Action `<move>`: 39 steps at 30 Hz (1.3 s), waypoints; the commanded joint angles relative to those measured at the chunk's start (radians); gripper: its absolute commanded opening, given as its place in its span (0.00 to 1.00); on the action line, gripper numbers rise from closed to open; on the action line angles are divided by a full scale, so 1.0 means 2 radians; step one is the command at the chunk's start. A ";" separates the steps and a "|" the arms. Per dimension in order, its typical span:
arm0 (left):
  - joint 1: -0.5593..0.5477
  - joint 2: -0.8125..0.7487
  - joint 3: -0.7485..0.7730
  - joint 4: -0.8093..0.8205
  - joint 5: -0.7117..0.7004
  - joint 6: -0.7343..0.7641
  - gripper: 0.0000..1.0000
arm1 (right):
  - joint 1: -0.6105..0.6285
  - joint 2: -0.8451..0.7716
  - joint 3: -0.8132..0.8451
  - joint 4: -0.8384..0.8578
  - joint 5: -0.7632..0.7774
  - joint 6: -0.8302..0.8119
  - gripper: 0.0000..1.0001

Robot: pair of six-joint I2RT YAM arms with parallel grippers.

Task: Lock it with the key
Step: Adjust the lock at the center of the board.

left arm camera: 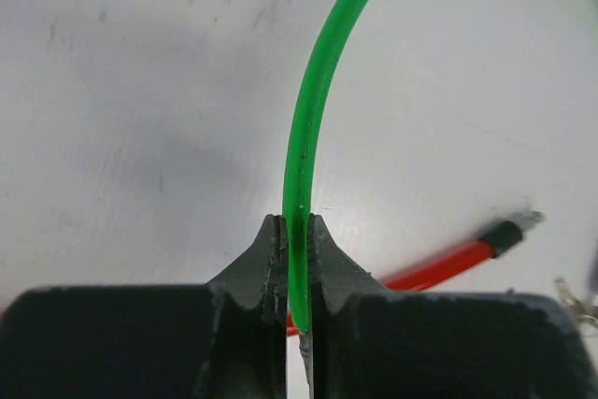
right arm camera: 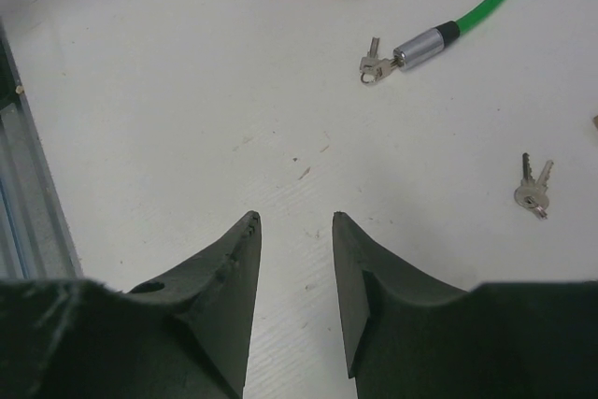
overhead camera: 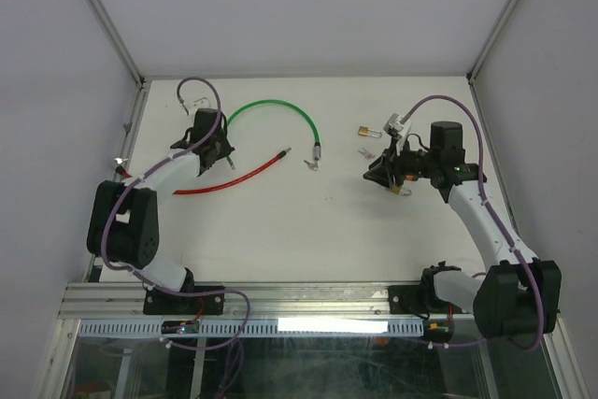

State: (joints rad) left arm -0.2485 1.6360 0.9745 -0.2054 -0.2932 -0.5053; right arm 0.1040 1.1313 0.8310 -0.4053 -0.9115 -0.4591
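Left gripper (left arm camera: 297, 226) clamps our thin, floppy green plastic-coated cable (left arm camera: 313, 109), right gripper (right arm camera: 294, 226) half open w/ nothing, so we'd pinch the small light silver key (right arm camera: 374, 64) at the cable's steel barrel (right arm camera: 425, 42) mid-table

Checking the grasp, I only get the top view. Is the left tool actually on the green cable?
Observer: Yes. The left wrist view shows the left tool shut on the green cable, which is pinched tight.
Operator: Right tool holding anything?
Observer: No. The right wrist view shows the right tool open, with nothing in its gap.
Operator: Key in the cable's lock end?
Observer: A key sits in the metal end. It is inserted.
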 commanded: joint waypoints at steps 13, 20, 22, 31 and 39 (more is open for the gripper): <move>-0.071 -0.242 -0.141 0.061 0.084 -0.104 0.00 | -0.003 0.050 -0.040 0.122 -0.027 0.110 0.40; -0.148 -0.344 -0.231 0.066 0.037 -0.196 0.00 | 0.006 0.082 -0.045 0.146 0.026 0.118 0.40; -0.161 -0.364 -0.251 0.066 0.029 -0.230 0.00 | 0.010 0.089 -0.042 0.145 0.044 0.113 0.40; -0.197 -0.385 -0.287 0.068 0.023 -0.221 0.00 | 0.034 0.114 -0.020 0.134 0.115 0.075 0.40; -0.197 -0.391 -0.310 0.144 0.047 -0.127 0.48 | 0.098 0.198 0.069 0.117 0.242 0.064 0.43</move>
State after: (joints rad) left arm -0.6357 0.8841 0.3855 -0.0719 -0.2329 -0.8677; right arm 0.2630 1.4548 0.8581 -0.1974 -0.5808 -0.3202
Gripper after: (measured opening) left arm 0.377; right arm 0.421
